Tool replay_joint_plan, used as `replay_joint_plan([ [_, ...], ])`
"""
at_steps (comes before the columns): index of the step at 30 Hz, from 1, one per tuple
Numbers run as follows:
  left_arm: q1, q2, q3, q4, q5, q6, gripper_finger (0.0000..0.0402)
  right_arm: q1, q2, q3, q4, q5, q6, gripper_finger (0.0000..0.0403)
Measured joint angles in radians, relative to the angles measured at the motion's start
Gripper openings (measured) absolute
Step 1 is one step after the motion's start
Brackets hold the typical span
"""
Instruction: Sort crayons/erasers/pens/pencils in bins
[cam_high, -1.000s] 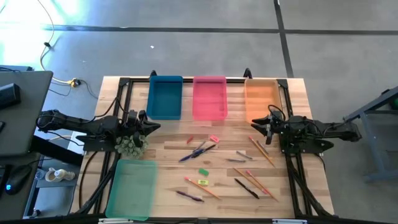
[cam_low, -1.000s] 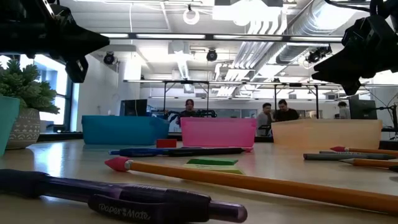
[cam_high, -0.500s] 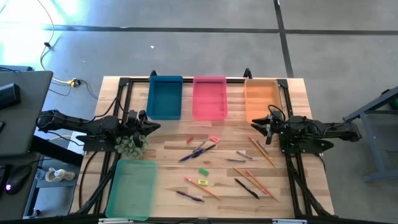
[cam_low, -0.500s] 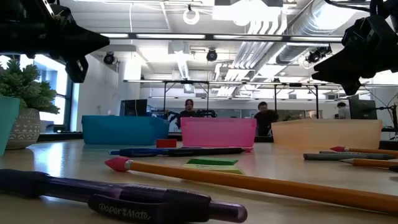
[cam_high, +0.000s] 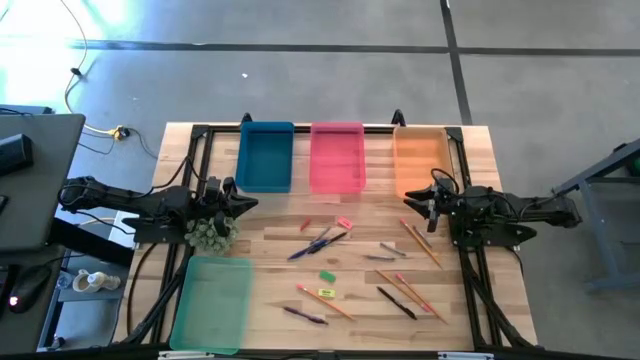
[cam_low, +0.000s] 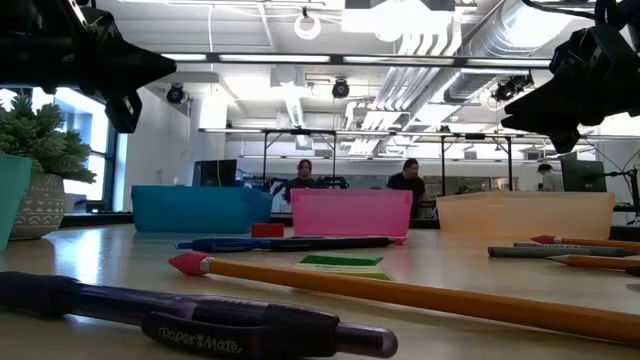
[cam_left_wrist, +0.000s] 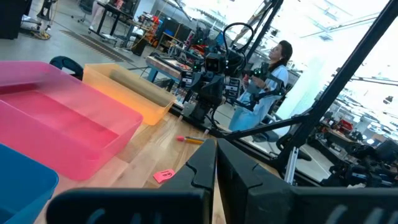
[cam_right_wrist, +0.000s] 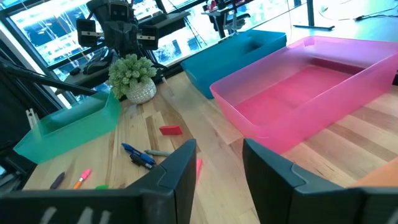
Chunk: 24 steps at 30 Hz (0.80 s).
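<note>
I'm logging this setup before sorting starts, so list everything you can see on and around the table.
Bins: four, all empty; blue bin, pink bin and orange bin in a row at the back, green bin at the front left.
Erasers: four; pink eraser, red eraser, green eraser, yellow eraser; loose mid-table.
Pens: several, blue, black, purple; loose mid-table.
Pencils: several, orange; mostly on the right side.
Crayons: two or so, grey; right of centre.
Plant: one, green; beside the left arm.
Table: one, wooden.
People: at least two, in the room behind.
Left hand: dark, raised by the plant.
Right hand: dark, open, raised in front of the orange bin.
</note>
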Motion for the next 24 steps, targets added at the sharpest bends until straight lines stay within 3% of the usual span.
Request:
replay_joint_plan([
  [24,0.0,0.0,0.0,-0.005,-0.012,0.0,0.0003,0.0,0.0,0.0,0.0,0.0,0.0,0.0124],
])
